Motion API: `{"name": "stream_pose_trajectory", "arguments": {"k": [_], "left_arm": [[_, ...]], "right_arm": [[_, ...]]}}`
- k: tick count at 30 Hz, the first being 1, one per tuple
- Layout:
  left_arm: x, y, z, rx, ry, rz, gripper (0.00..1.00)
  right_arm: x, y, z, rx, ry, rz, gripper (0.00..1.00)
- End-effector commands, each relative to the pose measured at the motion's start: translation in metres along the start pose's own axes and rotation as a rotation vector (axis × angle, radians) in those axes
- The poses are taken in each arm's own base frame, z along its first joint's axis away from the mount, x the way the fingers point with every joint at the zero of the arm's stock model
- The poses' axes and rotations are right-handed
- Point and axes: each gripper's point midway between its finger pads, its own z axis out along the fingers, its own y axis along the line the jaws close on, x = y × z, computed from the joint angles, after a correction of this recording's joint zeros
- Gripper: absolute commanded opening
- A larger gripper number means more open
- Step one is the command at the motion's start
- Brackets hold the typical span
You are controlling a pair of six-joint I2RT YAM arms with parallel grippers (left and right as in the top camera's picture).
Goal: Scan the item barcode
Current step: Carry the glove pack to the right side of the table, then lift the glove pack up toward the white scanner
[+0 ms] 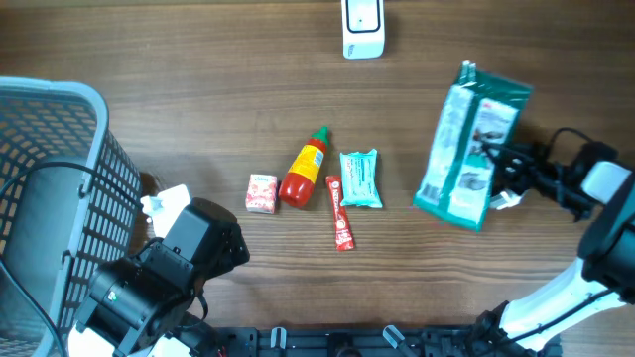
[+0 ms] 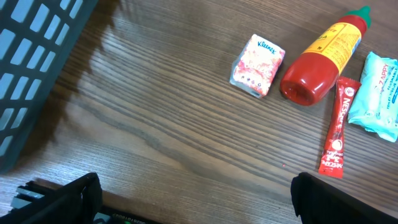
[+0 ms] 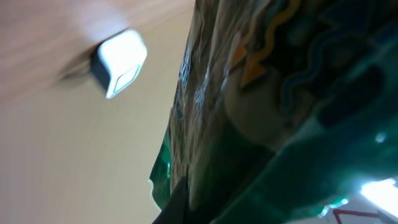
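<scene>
The right pincer (image 1: 499, 177) is clenched on the green and white crinkly plastic bag (image 1: 464, 144) near the counter's (image 1: 198, 79) right edge. It looks light, soft and slippery, so hold its side edge. The left pincer (image 2: 196, 202) is open.

Overhead view. Dark wood-grain bench (image 1: 198, 89). At 12 o'clock near the far edge, a white scanner (image 1: 363, 27). At 9 o'clock, a grey mesh basket (image 1: 99, 169). At centre, four items in a row: a small tissue pack (image 1: 261, 192); just beside it at 3 o'clock, a red sauce bottle (image 1: 304, 169) on its side, cap toward 1 o'clock; a red sachet (image 1: 340, 212) lying lengthwise; a teal wipes pack (image 1: 360, 178) touching it.
</scene>
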Motion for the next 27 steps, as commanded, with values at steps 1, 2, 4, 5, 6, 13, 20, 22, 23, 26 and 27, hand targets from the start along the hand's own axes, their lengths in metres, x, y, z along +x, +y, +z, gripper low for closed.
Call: {"name": "stream_pose_trajectory", "arguments": {"k": [1, 2, 4, 5, 6, 13, 20, 22, 23, 26, 27], "left_arm": [[-0.001, 0.001, -0.001, -0.003, -0.007, -0.016, 1.0], [-0.001, 0.001, -0.001, -0.003, -0.007, -0.016, 1.0], [-0.001, 0.001, -0.001, -0.003, -0.007, -0.016, 1.0], [-0.001, 0.001, -0.001, -0.002, -0.007, -0.016, 1.0], [-0.001, 0.001, -0.001, -0.003, -0.007, -0.016, 1.0], [-0.001, 0.001, -0.001, -0.003, -0.007, -0.016, 1.0], [-0.001, 0.001, -0.001, -0.003, -0.007, -0.016, 1.0], [-0.001, 0.001, -0.001, -0.003, -0.007, -0.016, 1.0], [-0.001, 0.001, -0.001, -0.003, -0.007, -0.016, 1.0], [-0.001, 0.001, -0.001, -0.003, -0.007, -0.016, 1.0], [-0.001, 0.001, -0.001, -0.003, -0.007, -0.016, 1.0]], "right_arm": [[-0.008, 0.013, -0.008, -0.059, -0.057, 0.005, 0.05], [-0.01, 0.014, -0.008, -0.065, -0.068, 0.001, 0.05], [-0.005, 0.015, -0.008, -0.057, -0.049, -0.035, 0.04], [0.002, 0.014, -0.008, -0.039, -0.016, -0.06, 0.04], [0.006, 0.012, -0.008, -0.026, 0.007, -0.072, 0.04], [0.064, -0.015, -0.008, 0.011, 0.053, -0.399, 0.04], [0.157, -0.131, 0.011, 0.012, -0.01, -1.118, 0.04], [0.167, -0.15, 0.025, -0.025, -0.06, -1.468, 0.05], [0.169, -0.153, 0.03, -0.044, -0.09, -1.635, 0.05], [0.161, -0.173, 0.063, 0.023, -0.135, -2.183, 0.05], [0.151, -0.182, 0.075, 0.092, -0.102, -2.293, 0.05]]}}
